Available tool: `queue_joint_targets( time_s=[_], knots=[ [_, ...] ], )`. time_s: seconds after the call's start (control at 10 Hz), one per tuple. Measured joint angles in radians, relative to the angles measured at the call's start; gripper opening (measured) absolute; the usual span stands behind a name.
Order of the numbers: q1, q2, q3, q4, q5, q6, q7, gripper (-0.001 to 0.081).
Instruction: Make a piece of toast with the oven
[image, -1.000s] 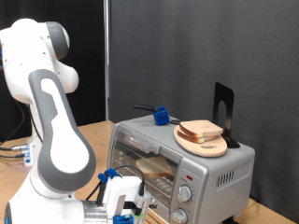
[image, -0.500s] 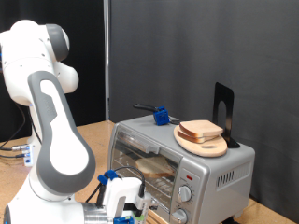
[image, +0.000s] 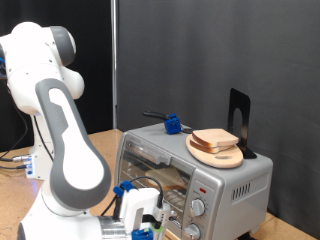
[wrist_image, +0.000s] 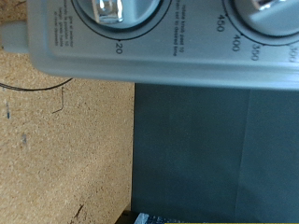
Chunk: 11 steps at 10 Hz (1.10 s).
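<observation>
The silver oven (image: 232, 178) stands on the wooden table at the exterior view's right. Through its glass door a pale slice of toast (image: 165, 180) shows on the rack. Two more bread slices lie stacked on a round wooden plate (image: 222, 156) on the oven's roof. My gripper (image: 141, 222) hangs low in front of the oven's lower front, close to the door and left of the knobs (image: 198, 207). The wrist view looks straight at the oven's control panel (wrist_image: 168, 56), with two knobs (wrist_image: 112, 9) and dial numbers; my fingers do not show there.
On the oven's roof lie a blue-handled tool (image: 171, 125) and a black upright stand (image: 238, 120). A black curtain hangs behind. The cork-brown table (wrist_image: 65, 149) runs under the oven, with cables (image: 15, 160) at the exterior view's left.
The arm's elbow and the gripper have shifted a little towards the exterior view's right, closer to the oven's knob panel. The bread slices and oven have not moved.
</observation>
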Motion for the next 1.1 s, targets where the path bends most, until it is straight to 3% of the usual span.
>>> queue_joint_targets(
  time_s=[0.4,1.1],
  knots=[
    [0.041,0.013,0.009,-0.007,0.001,0.043,-0.066,0.0682],
    [0.044,0.019,0.014,-0.009,-0.001,0.024,-0.074,0.0682]
  ],
)
